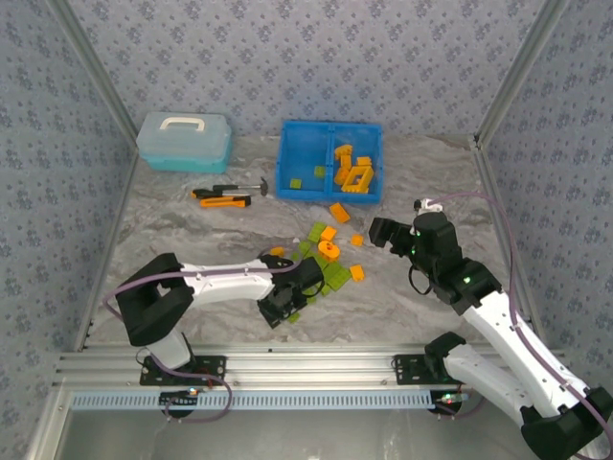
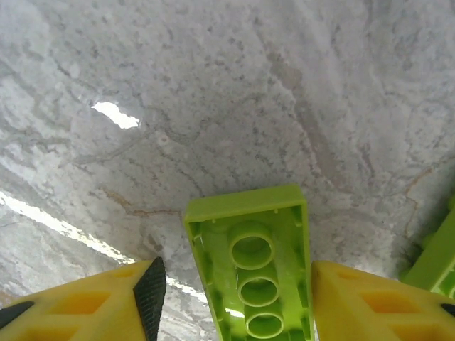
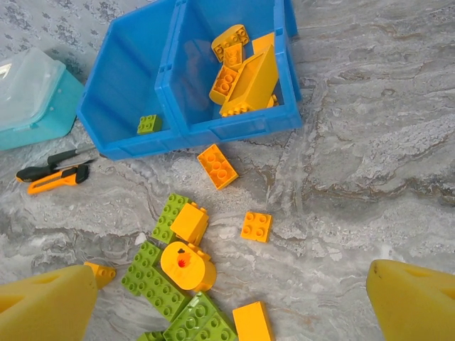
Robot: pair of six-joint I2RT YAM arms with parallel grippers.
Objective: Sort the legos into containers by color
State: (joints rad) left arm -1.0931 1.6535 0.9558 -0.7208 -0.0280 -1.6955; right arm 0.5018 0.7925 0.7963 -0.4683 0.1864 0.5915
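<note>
Left end effector (image 2: 234, 291) loosely straddles a green brick (image 2: 249, 263); right end effector (image 3: 231, 284) wide beside legos (image 3: 167, 291) near bin (image 3: 234, 128).

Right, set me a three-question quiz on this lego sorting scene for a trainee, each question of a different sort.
1. True or false: the orange bricks inside the blue bin lie in its right compartment, as seen in the top view.
2. What lies between the fingers of the left gripper? A) a spoon B) a lime green brick, underside up C) a red ball
3. In one word, how do the jaws of the right gripper stand?

Key: 1 true; 2 B; 3 open.
</note>
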